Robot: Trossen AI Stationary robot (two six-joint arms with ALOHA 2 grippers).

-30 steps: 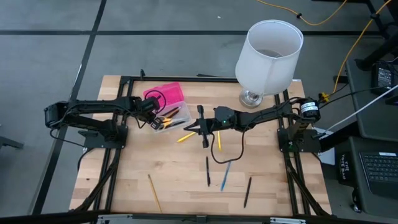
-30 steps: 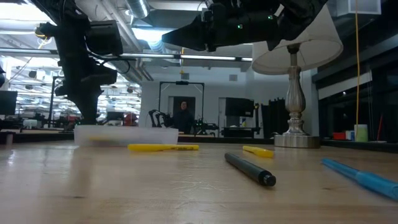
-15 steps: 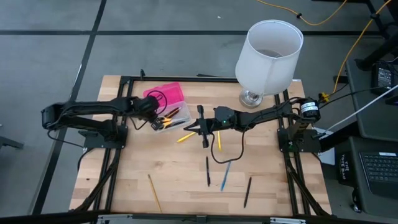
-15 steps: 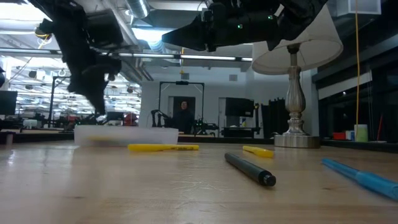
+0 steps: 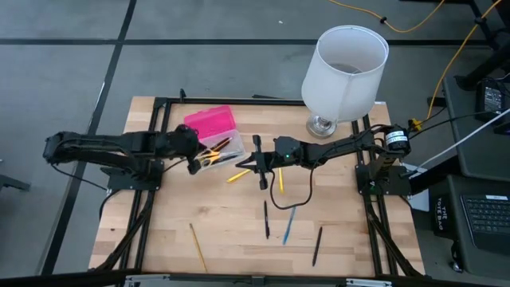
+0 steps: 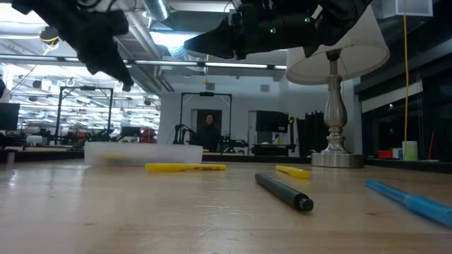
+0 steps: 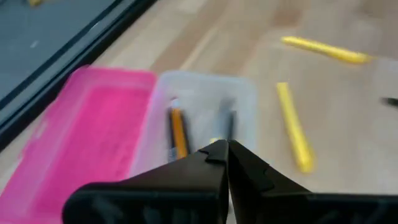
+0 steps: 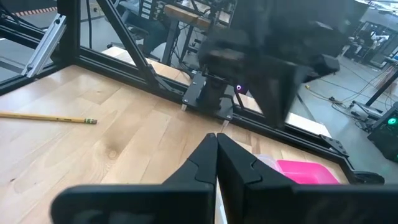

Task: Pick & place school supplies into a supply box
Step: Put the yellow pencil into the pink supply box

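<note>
Several supplies lie in the supply box (image 5: 215, 147); six remain on the table (image 5: 159, 239); my left gripper (image 7: 222, 151) is pressed together, empty.

The pencil case (image 5: 213, 135) near the table's far left edge has a hot-pink lid (image 5: 210, 123) and a clear, milky base (image 7: 202, 118); inside the base lie an orange pencil (image 7: 178, 132) and a dark pen (image 7: 229, 124). The table (image 5: 159, 231) is pale wood in butcher-block strips, framed in black. On it lie two yellow pens (image 7: 295, 128) (image 7: 324, 50), a yellow pencil (image 5: 198, 247), a blue pen (image 5: 288, 226) and two black pens (image 5: 266, 219) (image 5: 317, 245). Both arms are black. The lampshade (image 5: 344, 62) at the far right edge is white on a silver base (image 5: 322, 125).
</note>
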